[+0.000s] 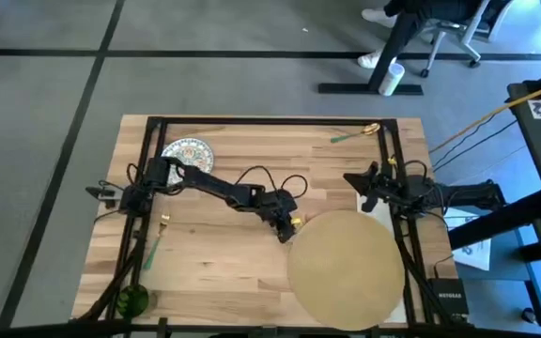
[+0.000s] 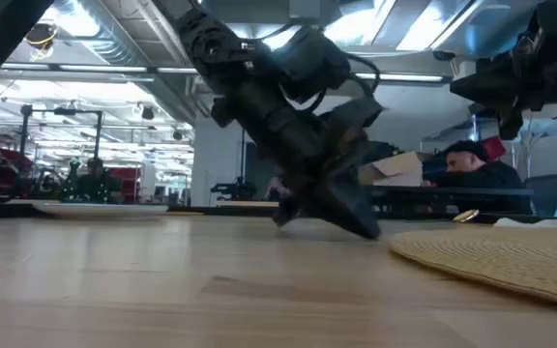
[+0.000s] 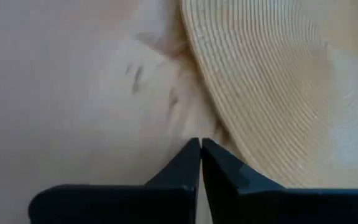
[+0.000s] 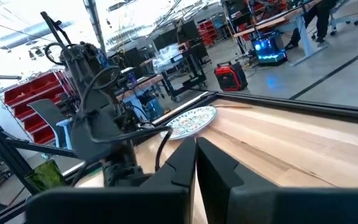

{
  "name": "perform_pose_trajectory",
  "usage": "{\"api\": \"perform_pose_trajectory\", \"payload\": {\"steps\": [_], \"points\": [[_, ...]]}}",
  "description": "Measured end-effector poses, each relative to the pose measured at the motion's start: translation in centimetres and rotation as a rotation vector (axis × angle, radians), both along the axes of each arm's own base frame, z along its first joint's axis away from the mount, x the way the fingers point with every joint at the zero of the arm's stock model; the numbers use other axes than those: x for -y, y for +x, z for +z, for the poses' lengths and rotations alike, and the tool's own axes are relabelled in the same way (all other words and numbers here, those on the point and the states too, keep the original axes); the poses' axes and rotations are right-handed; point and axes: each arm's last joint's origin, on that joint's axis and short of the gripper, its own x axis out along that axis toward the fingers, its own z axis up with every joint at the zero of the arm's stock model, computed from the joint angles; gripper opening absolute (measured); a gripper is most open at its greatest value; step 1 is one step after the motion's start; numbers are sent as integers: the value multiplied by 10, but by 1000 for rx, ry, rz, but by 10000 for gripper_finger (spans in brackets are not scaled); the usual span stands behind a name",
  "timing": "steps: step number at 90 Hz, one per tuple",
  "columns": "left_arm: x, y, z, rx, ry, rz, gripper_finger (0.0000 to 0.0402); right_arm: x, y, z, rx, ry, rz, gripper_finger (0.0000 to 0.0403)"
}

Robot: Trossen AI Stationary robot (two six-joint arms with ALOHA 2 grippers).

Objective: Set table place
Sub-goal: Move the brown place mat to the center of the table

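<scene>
The round tan placemat (image 1: 346,268) lies flat on the wooden table (image 1: 214,272), at its near right. My left gripper (image 1: 285,231) reaches in from the left and slants down, shut, with its tips (image 3: 201,148) low over the wood right beside the placemat's left rim (image 3: 229,134). In the low view the left gripper (image 2: 361,228) stands just short of the placemat's edge (image 2: 424,253). My right gripper (image 1: 368,191) hovers shut above the table's right side, beyond the placemat's far edge, and holds nothing. My left gripper's shut fingertips (image 3: 191,155) point slanting down from the table's left, close against the placemat's left rim. I cannot tell whether they touch the rim or the wood.
A patterned plate (image 1: 188,153) sits at the far left. A green-handled utensil (image 1: 350,135) lies at the far right edge. Another (image 1: 152,250) lies on the left, and a green object (image 1: 133,299) at the near left corner. Something white (image 1: 405,310) shows under the placemat's right edge.
</scene>
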Motion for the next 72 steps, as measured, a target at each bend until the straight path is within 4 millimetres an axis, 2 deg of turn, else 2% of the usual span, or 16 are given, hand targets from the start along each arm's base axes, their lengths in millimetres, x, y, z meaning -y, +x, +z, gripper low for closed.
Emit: {"api": "perform_pose_trajectory", "payload": {"steps": [14, 32, 53, 72], "points": [[-6, -7, 10, -42, 50, 12, 0, 0, 0, 0, 0, 0, 0, 0], [-3, -2, 13, 1, -103, 11, 3, 0, 0, 0, 0, 0, 0, 0], [-4, -1, 9, -33, -204, 120, 40, 0, 0, 0, 0, 0, 1, 0], [2, 7, 16, 64, -290, 100, 70, 0, 0, 0, 1, 0, 0, 0]]}}
